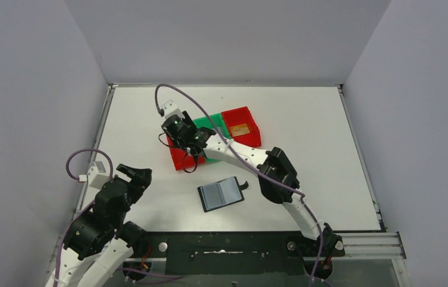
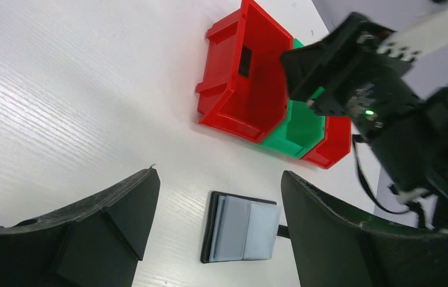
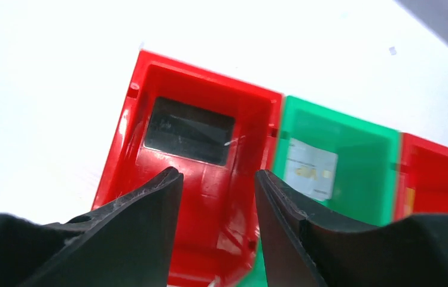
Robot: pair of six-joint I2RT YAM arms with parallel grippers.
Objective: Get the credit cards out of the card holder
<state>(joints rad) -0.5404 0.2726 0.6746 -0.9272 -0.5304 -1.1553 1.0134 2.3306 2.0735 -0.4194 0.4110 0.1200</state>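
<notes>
The top view looks down from above and behind the arm bases, wide and distant, taking in the whole desk [image 1: 329, 179] with the row of bins [image 1: 255, 133] toward its far middle. The left wrist camera sits raised and well back from the row of bins on its near-left side, facing across the desk toward it past the left end effector [image 2: 218, 185]. The right wrist camera hangs close above the row, looking down past the right end effector [image 3: 218, 174] so that the bins fill the frame. All three views share the bins. Top and left wrist views also share the card holder [image 1: 221, 194], just on the near side of the row.
</notes>
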